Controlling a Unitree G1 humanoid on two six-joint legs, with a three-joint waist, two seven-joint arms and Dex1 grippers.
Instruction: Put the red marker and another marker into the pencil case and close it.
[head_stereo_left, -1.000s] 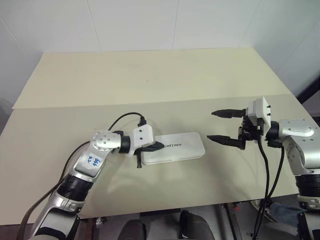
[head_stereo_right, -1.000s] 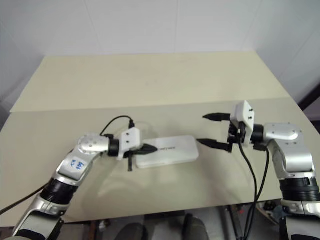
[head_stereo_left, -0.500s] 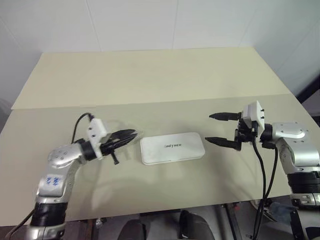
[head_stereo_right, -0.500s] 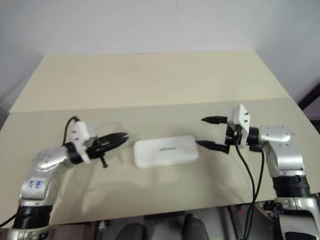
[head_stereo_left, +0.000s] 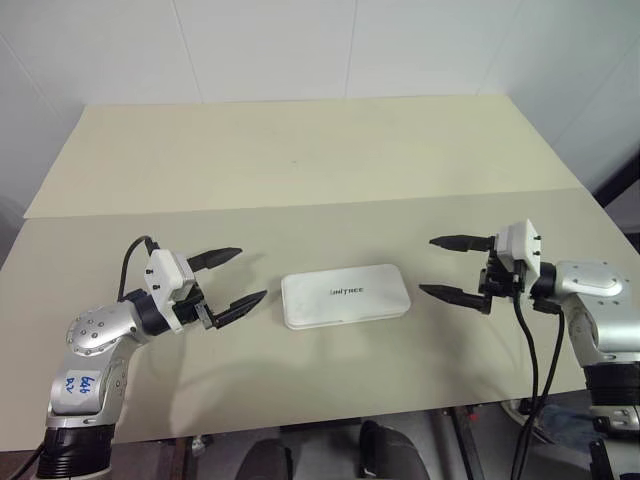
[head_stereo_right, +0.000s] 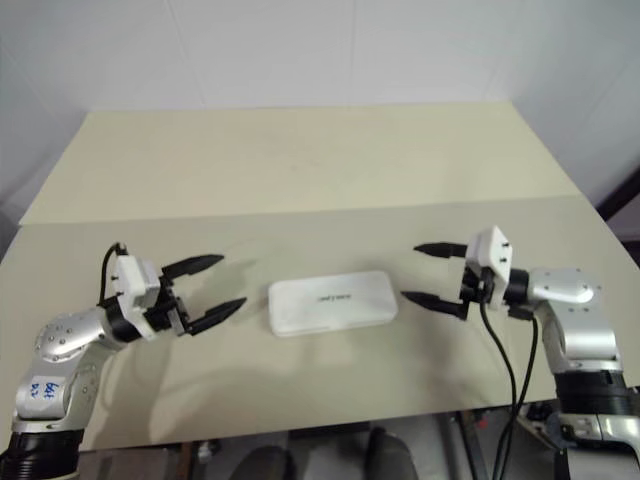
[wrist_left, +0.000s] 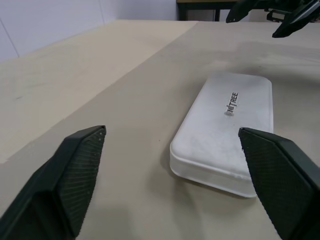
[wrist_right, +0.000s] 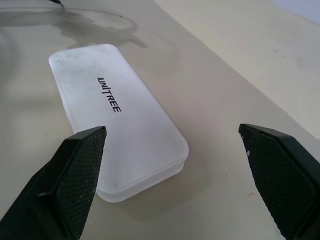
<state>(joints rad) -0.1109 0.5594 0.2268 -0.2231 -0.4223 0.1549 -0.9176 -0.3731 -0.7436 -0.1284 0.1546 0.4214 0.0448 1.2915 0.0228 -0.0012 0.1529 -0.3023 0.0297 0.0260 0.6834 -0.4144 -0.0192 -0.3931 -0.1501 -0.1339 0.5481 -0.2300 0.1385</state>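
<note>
The white pencil case (head_stereo_left: 345, 296) lies flat in the middle of the table with its lid down and the dark lettering facing up. My left gripper (head_stereo_left: 252, 272) hovers just left of the case, open, with nothing between its fingers. My right gripper (head_stereo_left: 427, 265) hovers just right of the case, also open and empty. Both point inward at the case without touching it. The left wrist view looks along the pencil case (wrist_left: 227, 130) to the right gripper (wrist_left: 270, 15) beyond it. The red marker and the other marker are out of view.
The beige table (head_stereo_left: 300, 170) is made of two boards that meet at a seam running across behind the case. Its front edge lies close below both arms. A white wall stands behind the far edge.
My left gripper, shut and over the case's left end a second ago, has pulled back to the left and opened. The right gripper has dipped slightly and stayed open. The case has not moved.
</note>
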